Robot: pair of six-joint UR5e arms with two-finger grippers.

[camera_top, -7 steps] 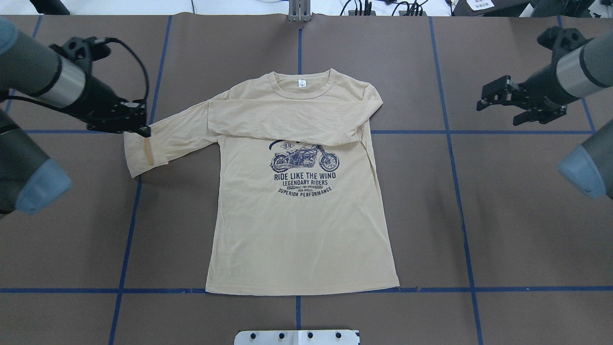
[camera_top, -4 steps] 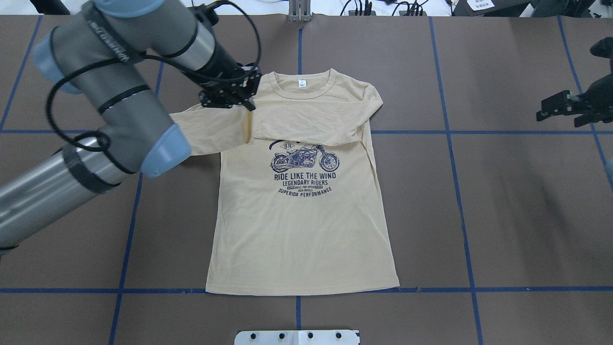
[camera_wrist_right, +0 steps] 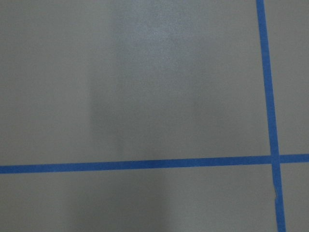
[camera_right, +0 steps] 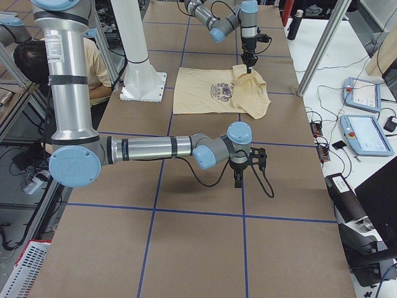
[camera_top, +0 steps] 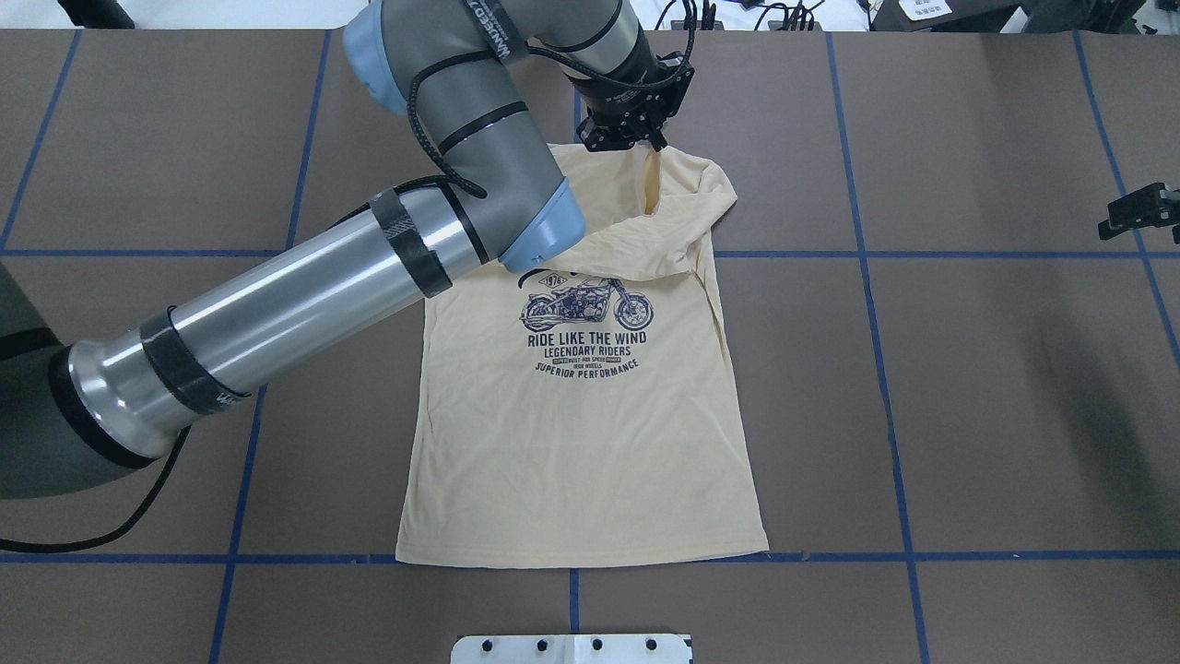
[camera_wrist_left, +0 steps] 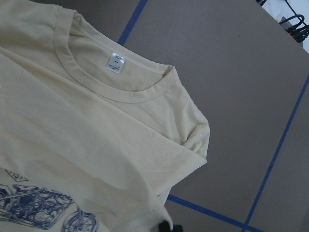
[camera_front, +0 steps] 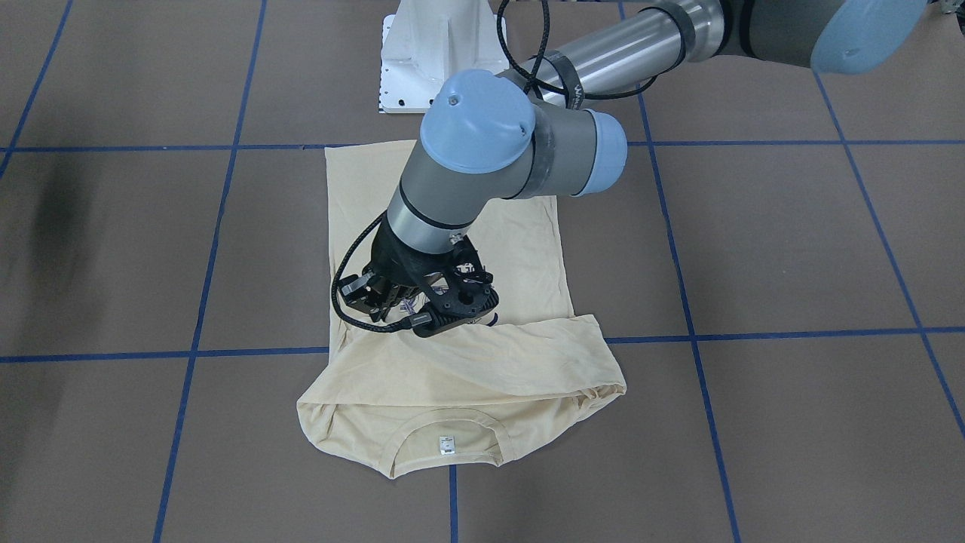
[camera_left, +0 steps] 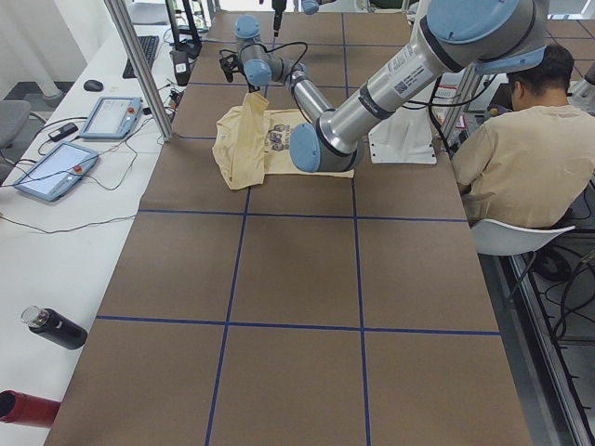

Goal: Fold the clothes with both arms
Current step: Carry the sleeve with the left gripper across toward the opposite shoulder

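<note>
The cream long-sleeved T-shirt [camera_top: 572, 443] lies flat, print side up, with its collar at the far side. It also shows in the front-facing view [camera_front: 452, 377] and the left wrist view [camera_wrist_left: 96, 145]. My left gripper [camera_top: 645, 148] has crossed over the collar and is shut on the cuff of the shirt's right sleeve [camera_top: 653, 180]. It holds the cuff lifted above the left shoulder. The other sleeve lies folded across the chest. My right gripper [camera_top: 1138, 212] is at the table's right edge, far from the shirt, empty, with its fingers apart. Its wrist view shows only bare table.
The brown table [camera_top: 968, 415] is marked with blue tape lines. The white pedestal base [camera_front: 437, 53] stands at the near side. A person [camera_left: 511, 149] sits beside the base. Tablets [camera_left: 51, 167], bottles [camera_left: 56, 328] and a metal pole [camera_left: 139, 65] line the far side table.
My left arm has carried the right sleeve from the table's left side across the chest to the shirt's left shoulder. My right gripper has drawn back toward the right edge.
</note>
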